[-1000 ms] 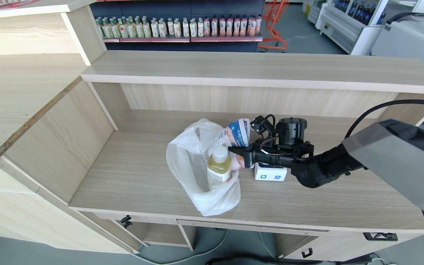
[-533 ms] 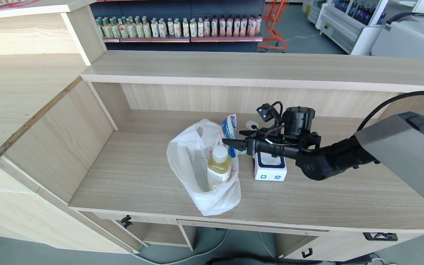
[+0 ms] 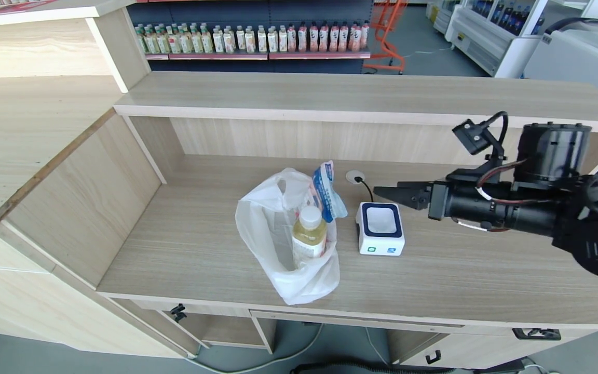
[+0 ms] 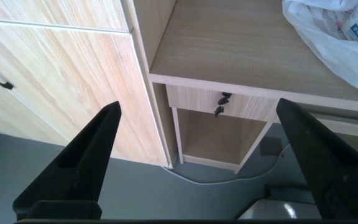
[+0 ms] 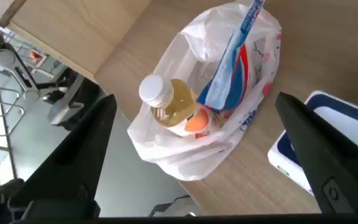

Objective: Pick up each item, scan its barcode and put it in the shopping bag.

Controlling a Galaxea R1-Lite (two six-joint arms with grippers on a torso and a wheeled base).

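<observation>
1. Wooden bench point(image 3: 200, 244) in a shop, with drink shelves point(image 3: 257, 39) across the top of the head view.
2. Shopping bag point(image 3: 273, 249) stands at centre frame, holding a bottle point(image 3: 309, 236) and a blue-and-white packet point(image 3: 326, 191).
3. Scanner point(image 3: 380, 235) sits just right of the bag.
4. Right end effector point(image 3: 388, 190) hovers up and right of the scanner, fingers spread wide, empty.
5. Left end effector point(image 4: 197, 104) is wide open, empty, off the bench near its front corner.

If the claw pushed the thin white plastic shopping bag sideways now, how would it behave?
Probably floppy: the thin white plastic shopping bag is crumpled film and would dent before sliding. The yellow drink bottle standing inside might tip, and the blue-and-white packet might lean over.
</observation>
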